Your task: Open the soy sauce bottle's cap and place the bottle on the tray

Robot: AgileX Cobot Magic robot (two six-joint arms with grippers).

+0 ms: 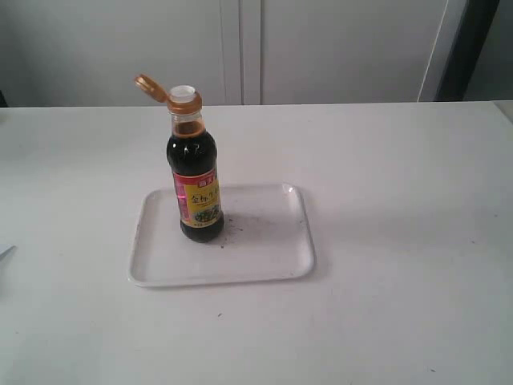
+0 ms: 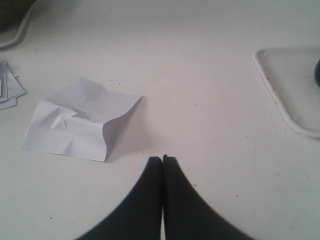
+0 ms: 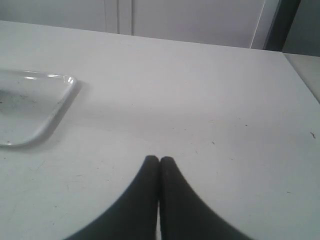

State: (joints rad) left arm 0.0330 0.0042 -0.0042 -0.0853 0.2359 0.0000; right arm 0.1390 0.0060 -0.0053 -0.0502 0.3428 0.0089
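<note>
The soy sauce bottle (image 1: 197,184) stands upright on the left part of the white tray (image 1: 264,241), its red and yellow label facing the camera. Its orange-brown cap (image 1: 150,86) is flipped open to the left of the white spout (image 1: 183,92). Neither arm shows in the exterior view. My left gripper (image 2: 162,158) is shut with nothing in it, over bare table, the tray's corner (image 2: 280,100) off to one side. My right gripper (image 3: 159,159) is shut and empty too, with the tray's corner (image 3: 50,115) some way off.
A crumpled white paper sheet (image 2: 80,117) lies on the table near the left gripper, with more paper edges (image 2: 9,90) beyond it. White cabinet doors (image 1: 240,48) stand behind the table. The table's right edge (image 3: 300,75) shows in the right wrist view.
</note>
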